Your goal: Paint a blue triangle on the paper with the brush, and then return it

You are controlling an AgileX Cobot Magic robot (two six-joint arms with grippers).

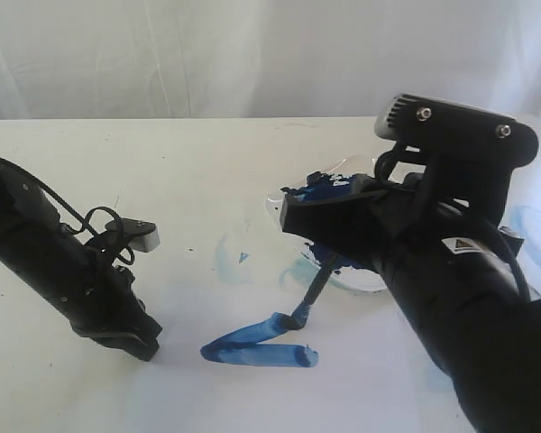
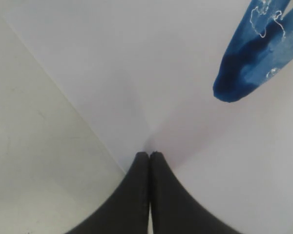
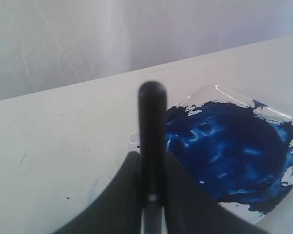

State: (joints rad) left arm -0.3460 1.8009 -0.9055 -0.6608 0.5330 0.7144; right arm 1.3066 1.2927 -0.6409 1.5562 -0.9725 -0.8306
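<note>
– Two sides painted so far?
– Two thick blue strokes lie on the paper (image 1: 252,397). In the exterior view they join at their left end and stand apart at the right, so the triangle (image 1: 261,357) is not closed.
– Where is the brush?
– The brush (image 1: 314,287) slants down from the right gripper (image 1: 329,260). Its tip touches the right end of the upper stroke.
– How is it held?
– Its fingers (image 3: 124,195) pinch the black handle between them, and the handle's blunt end sticks out past them.
– And the left gripper?
– The left gripper (image 2: 150,154) points down at the paper, just inside the sheet's edge and left of the strokes' joined end. Its fingertips are pressed together with nothing between them, and they seem to rest on the sheet.
– The dish?
– The clear dish (image 3: 219,90) sits on the table (image 1: 162,162) behind the right gripper, which partly hides it. It holds a pool of dark navy paint (image 3: 224,146). Faint pale smears (image 1: 227,257) lie between the dish and the strokes.
</note>
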